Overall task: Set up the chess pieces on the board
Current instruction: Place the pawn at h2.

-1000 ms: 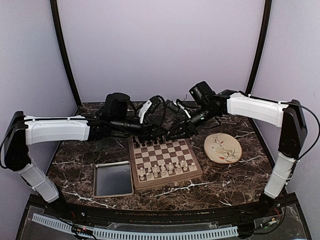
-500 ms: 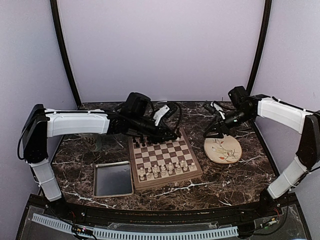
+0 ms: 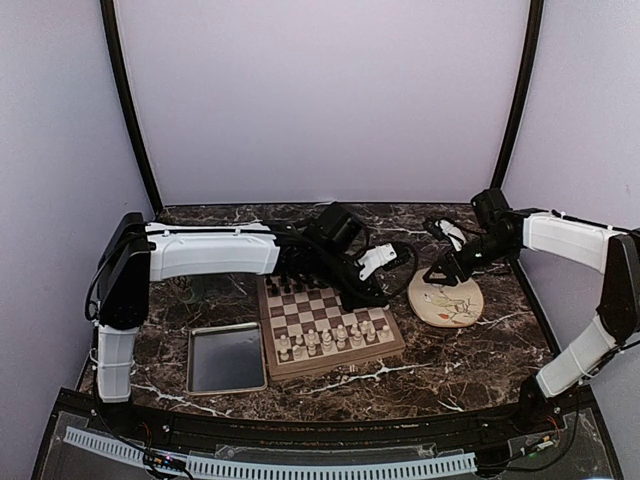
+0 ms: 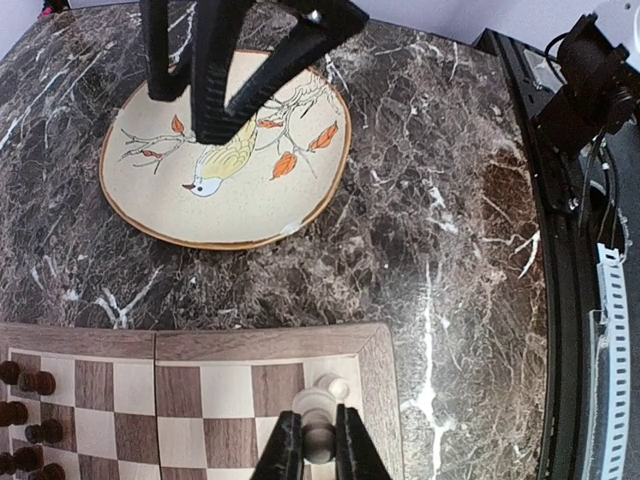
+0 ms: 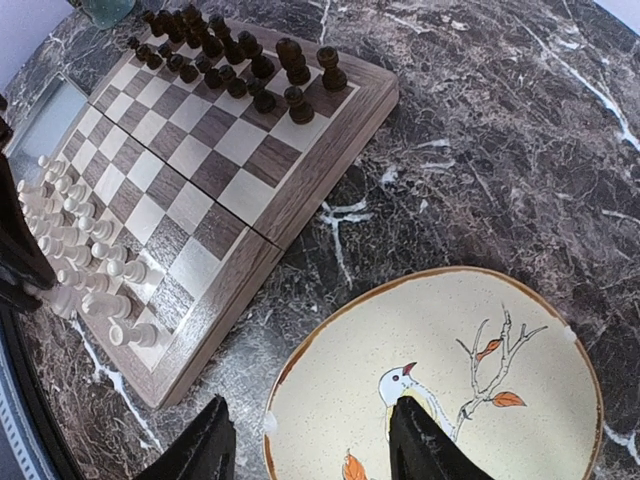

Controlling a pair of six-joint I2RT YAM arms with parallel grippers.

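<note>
The board [image 3: 335,362] lies mid-table, with dark chess pieces [image 3: 285,287] along its far side and cream ones [image 3: 330,340] along the near side. My left gripper [image 4: 318,445] is shut on a cream-white piece [image 4: 314,408]. It hangs just above the light corner square by the board's pale border [image 4: 250,340], on the plate side. A small round cream top [image 4: 336,386] shows just beyond the piece. My right gripper [image 5: 312,450] is open and empty, low over the edge of the bird plate [image 5: 450,340], to the right of the board [image 5: 330,140].
A grey metal tray [image 3: 226,358] sits left of the board. The round plate [image 3: 447,300] lies right of it, and the right arm's fingers [image 4: 215,90] stand over it in the left wrist view. A glassy object [image 5: 105,10] stands beyond the board's far corner.
The left arm has swung right across the board to its plate-side corner, jaws shut. The right gripper has pulled back from the board's far edge to the plate and opened.
</note>
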